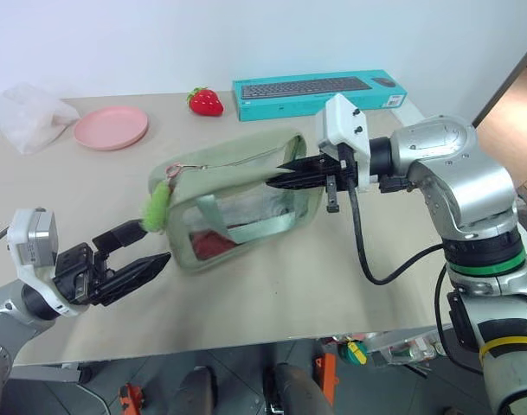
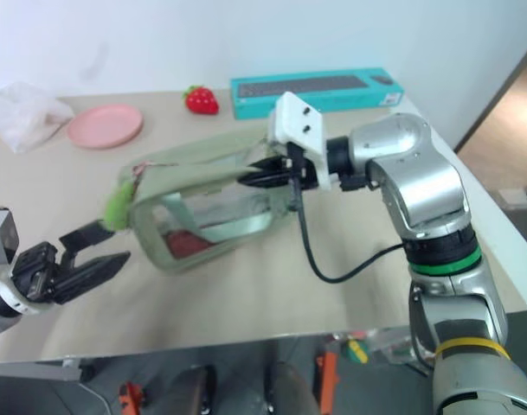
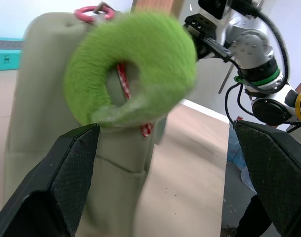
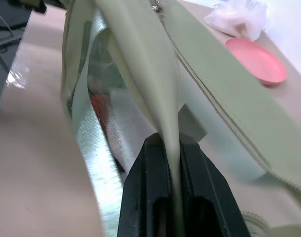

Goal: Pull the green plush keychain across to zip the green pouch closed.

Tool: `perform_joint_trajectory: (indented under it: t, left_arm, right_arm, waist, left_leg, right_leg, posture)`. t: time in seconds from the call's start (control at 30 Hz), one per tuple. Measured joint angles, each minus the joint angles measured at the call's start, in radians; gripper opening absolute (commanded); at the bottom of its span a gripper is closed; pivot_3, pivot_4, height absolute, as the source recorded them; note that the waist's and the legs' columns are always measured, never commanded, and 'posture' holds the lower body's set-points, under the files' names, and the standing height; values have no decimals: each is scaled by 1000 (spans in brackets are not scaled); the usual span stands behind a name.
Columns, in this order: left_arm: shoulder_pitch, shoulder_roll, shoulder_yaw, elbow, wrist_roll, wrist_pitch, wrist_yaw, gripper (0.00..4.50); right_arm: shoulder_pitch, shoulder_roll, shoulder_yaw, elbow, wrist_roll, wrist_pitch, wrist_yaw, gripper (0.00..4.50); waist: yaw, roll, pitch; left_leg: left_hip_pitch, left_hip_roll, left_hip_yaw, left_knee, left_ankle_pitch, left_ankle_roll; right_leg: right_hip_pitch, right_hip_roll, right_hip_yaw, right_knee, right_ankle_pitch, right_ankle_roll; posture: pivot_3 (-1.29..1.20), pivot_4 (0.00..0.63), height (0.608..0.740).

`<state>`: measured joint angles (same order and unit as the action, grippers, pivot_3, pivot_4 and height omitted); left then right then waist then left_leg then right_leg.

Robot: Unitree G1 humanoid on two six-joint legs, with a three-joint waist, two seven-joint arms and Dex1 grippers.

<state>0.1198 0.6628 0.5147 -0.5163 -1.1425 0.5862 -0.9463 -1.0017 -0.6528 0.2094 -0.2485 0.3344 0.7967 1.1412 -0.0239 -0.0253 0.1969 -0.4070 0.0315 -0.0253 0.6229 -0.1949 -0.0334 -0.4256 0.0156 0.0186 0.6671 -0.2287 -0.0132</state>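
Plainly, the keychain (image 1: pixel 156 207) is light, soft plush that will squash under a pinch; better to nip it across its fuzzy ring, near the pink loop. It hangs left of centre in the frame, off the pouch's (image 1: pixel 237 201) left end, just above the spread fingers of the left hand (image 1: pixel 138 252). The right hand (image 1: pixel 280 174), frame centre, is clenched on the pouch's top fabric, holding it above the bench (image 1: pixel 272 294).

The green plush keychain (image 3: pixel 130 69) hangs against the green pouch (image 3: pixel 36 113), above the open left pincer (image 3: pixel 165 182).
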Motion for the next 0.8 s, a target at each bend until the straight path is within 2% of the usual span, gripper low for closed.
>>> perform_joint_trajectory:
  t: [0.17,0.27,0.43,0.53,0.67,0.8]
  left_arm:
    - [1,-8,-1,-1,2,-1,2,4500]
    - [0,-8,-2,-1,2,-1,1,4500]
    - [4,-7,-1,-2,5,-2,-3,4500]
    - [34,6,47,8,5,-3,-8,4500]
    - [41,27,86,15,3,-14,-22,4500]
    - [46,27,86,12,2,-15,-19,4500]
  right_arm:
    - [-51,94,20,43,8,229,-154,39]
    - [-110,98,5,68,26,292,-193,39]
    - [-117,11,-6,62,57,285,-156,39]
    - [-117,-47,-11,64,57,250,-130,39]
    - [-117,-39,-11,66,66,243,-125,39]
    - [-106,19,3,32,88,279,-164,39]
  waist:
    - [-1,0,0]
    - [-1,0,0]
    - [2,-1,0]
    - [-2,-1,0]
    - [-10,-1,0]
    - [-13,-1,0]
  left_leg:
    - [0,0,2,1,1,-1]
    - [0,0,3,2,1,-1]
    - [-2,-2,4,1,0,0]
    - [-2,-2,6,1,-1,2]
    - [-1,0,5,1,-2,2]
    - [-1,4,4,0,-2,2]
  right_leg:
    - [-1,1,0,0,2,-2]
    - [-1,2,0,0,2,-1]
    - [-1,0,1,-1,0,3]
    - [-2,0,2,-1,0,4]
    - [-3,1,2,0,0,2]
    - [-4,4,2,0,0,0]
  posture:
    - [0,150,740]
    - [0,150,740]
    - [0,150,740]
    - [0,150,740]
    - [0,150,740]
    - [0,150,740]
